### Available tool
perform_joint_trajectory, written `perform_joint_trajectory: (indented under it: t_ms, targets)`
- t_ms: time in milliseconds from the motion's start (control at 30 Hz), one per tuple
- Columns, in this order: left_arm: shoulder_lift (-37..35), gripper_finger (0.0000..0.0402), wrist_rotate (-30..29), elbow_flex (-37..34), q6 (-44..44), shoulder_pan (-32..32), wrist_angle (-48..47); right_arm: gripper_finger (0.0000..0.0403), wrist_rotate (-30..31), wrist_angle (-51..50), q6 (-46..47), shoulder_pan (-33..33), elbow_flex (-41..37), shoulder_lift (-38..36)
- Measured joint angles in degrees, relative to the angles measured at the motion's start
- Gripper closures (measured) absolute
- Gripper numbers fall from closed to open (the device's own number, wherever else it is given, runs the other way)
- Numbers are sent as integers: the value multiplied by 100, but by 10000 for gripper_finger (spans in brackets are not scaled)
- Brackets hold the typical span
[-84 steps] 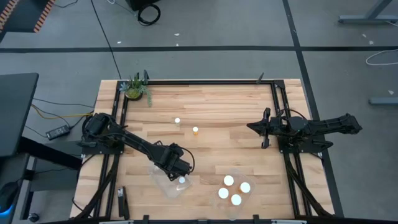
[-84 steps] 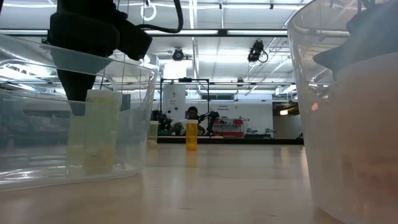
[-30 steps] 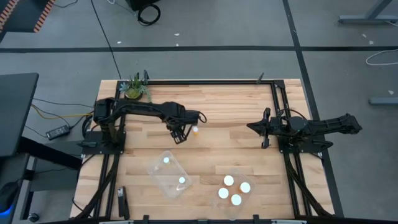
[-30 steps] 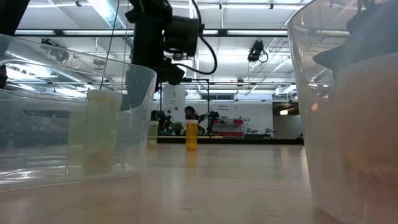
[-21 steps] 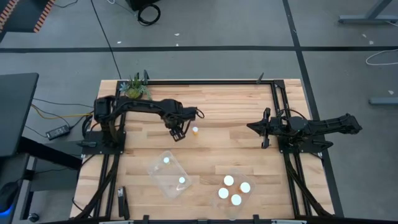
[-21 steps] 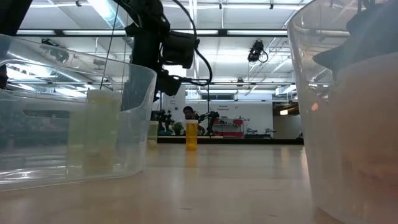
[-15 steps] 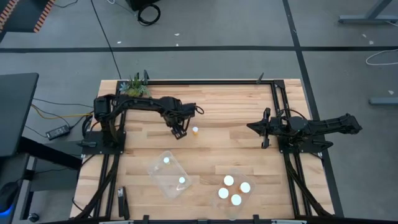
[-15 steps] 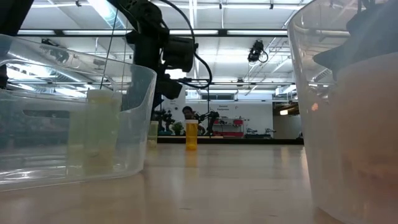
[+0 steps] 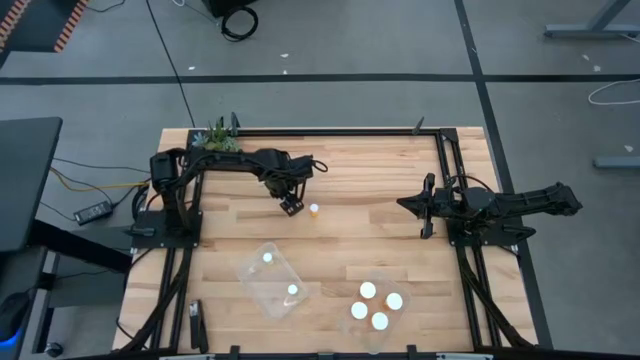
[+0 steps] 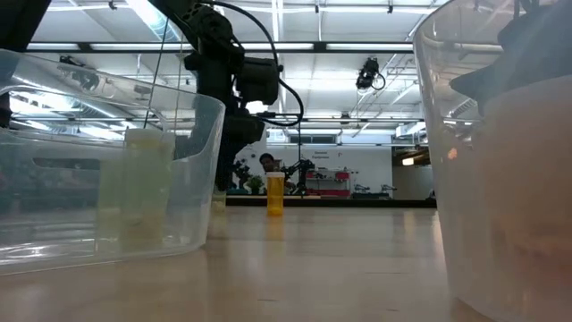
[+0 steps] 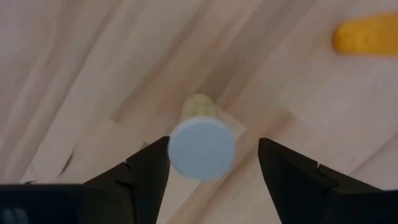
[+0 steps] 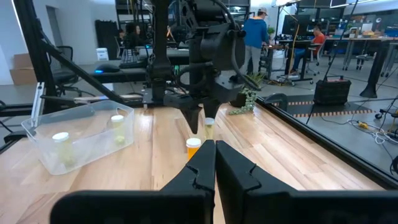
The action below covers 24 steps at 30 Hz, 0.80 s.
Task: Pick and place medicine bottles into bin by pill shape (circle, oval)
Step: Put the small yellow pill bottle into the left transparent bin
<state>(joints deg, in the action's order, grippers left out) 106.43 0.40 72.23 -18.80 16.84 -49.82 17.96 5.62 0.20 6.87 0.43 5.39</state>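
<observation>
A pale medicine bottle (image 11: 202,148) with a white cap stands upright on its base on the wooden table. My left gripper (image 11: 212,149) points down over it, open, with one finger on either side of the cap and a gap to each. In the high view that gripper (image 9: 290,202) hides the bottle. An orange bottle (image 9: 314,210) stands just to the right of it. My right gripper (image 9: 422,208) waits shut at the table's right, level with the table.
A clear tub (image 9: 272,280) at the near left holds two bottles. A second clear tub (image 9: 375,305) at the near middle holds several. A green potted plant (image 9: 218,142) stands at the far left corner. People show in the room beyond the table.
My left gripper has gone toward the table's far edge and down, from the clear tub at the near left to over the pale bottle, rolling a little as it went. Both bottles have stayed where they were.
</observation>
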Motion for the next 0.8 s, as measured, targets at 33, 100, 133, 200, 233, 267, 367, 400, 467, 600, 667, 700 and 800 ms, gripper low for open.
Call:
perform_joint_trajectory:
  t_ms: [33, 100, 133, 200, 233, 267, 367, 400, 467, 600, 667, 700, 800]
  targets:
    - [0, 154, -2, 0, -8, 0, 64, 383, 0, 1, 1, 2, 0, 0]
    - [0, 160, -2, 0, -12, 0, 145, 383, 0, -1, 0, 0, 0, -2]
    - [0, 165, -4, 0, -12, -4, 173, 383, 1, 0, 0, 0, 0, -1]
    - [2, 174, -5, 0, -12, -7, 203, 383, 0, -1, 1, 2, 0, -1]
    - [7, 178, -6, 0, -12, -9, 223, 383, 0, 1, 1, 0, 0, 0]
    - [9, 184, -4, 0, -12, -11, 233, 383, 0, 0, -1, 1, 0, -1]
    - [9, 202, -15, 0, -12, -18, 229, 383, 0, 0, 1, 0, 0, -2]
    - [9, 209, -23, 0, -12, -33, 226, 383, 0, -1, 1, 0, 0, -1]
    - [9, 223, -86, 0, -13, -58, 227, 383, 0, 1, 0, 0, 0, -1]
    - [11, 252, -206, 0, -3, -113, 227, 383, 2, 1, 1, 0, 0, 0]
    - [11, 267, -212, 0, -3, -136, 229, 383, 0, 0, 0, 2, 0, -2]
    - [11, 273, -212, 0, -3, -136, 231, 383, 0, 1, 0, 0, 0, -2]
    - [13, 285, -216, 0, -12, -201, 235, 383, 0, 1, 1, 2, 0, 0]
